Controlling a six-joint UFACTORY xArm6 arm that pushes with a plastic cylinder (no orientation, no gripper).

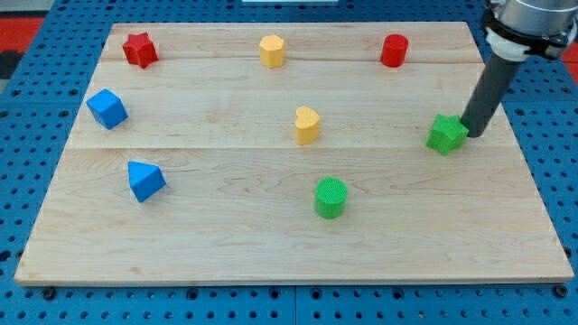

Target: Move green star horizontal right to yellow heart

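**Star's basically lined up with the heart, just fine-tune the row**

Going left to right: the red star [139, 49] sits far left, with the blue cube [107, 108] and the blue triangular block [144, 180] nearer along the left side. In the middle there's a yellow hexagon-ish block [272, 51] at the far edge, the yellow heart [307, 125] about center, and the green cylinder [330, 198] nearer. The red cylinder [394, 51] is far right of center.

The green star [446, 134] is well out to the right of the heart, nearly on the same row, maybe a hair nearer. So I'd say the job is mostly there. If anything, a tiny nudge away would level it; keep pushes short and through the star's middle so it doesn't spin off.

My tip [472, 134] is touching or just beside the star's right edge. No jaws here to open or close, it's a plain rod. From that side a push only sends the star left toward the heart, so go easy.
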